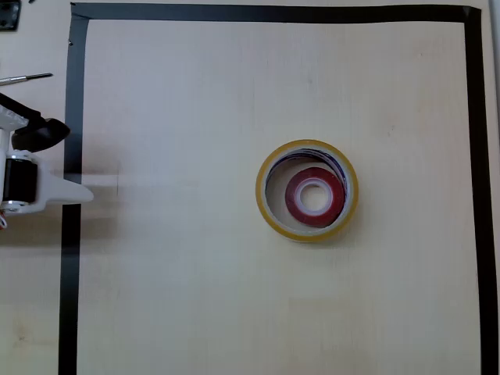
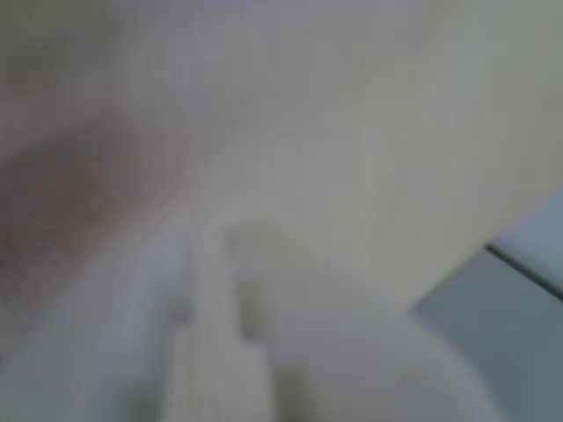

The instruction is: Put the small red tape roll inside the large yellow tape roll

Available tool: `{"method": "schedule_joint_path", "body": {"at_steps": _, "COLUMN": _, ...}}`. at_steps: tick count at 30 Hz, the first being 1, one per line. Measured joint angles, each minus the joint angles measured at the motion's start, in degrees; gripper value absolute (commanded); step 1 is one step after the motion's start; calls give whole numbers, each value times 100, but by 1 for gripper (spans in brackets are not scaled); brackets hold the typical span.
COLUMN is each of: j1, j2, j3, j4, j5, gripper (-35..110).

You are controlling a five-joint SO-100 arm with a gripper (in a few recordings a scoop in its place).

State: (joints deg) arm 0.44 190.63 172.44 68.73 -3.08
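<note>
In the overhead view the large yellow tape roll [image 1: 307, 191] lies flat on the pale table, right of centre. The small red tape roll [image 1: 315, 197] lies flat inside its hole, with its white core facing up, close to the yellow ring's lower right inner wall. My gripper [image 1: 76, 192] is far off at the left edge, over the black tape border, its white finger pointing right toward the rolls. It holds nothing. The wrist view is heavily blurred: pale finger shapes [image 2: 211, 352] fill its lower part, and I cannot make out how the jaws stand.
A black tape border [image 1: 72, 234] frames the work area on the left, top and right. A thin metal tool [image 1: 27, 77] lies outside the frame at the upper left. Bare table surrounds the two rolls.
</note>
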Motion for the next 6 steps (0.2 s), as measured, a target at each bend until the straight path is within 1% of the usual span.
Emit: {"method": "schedule_joint_path", "body": {"at_steps": 6, "j1": -26, "j2": -53, "j3": 141, "j4": -79, "j5": 18, "gripper": 5}}
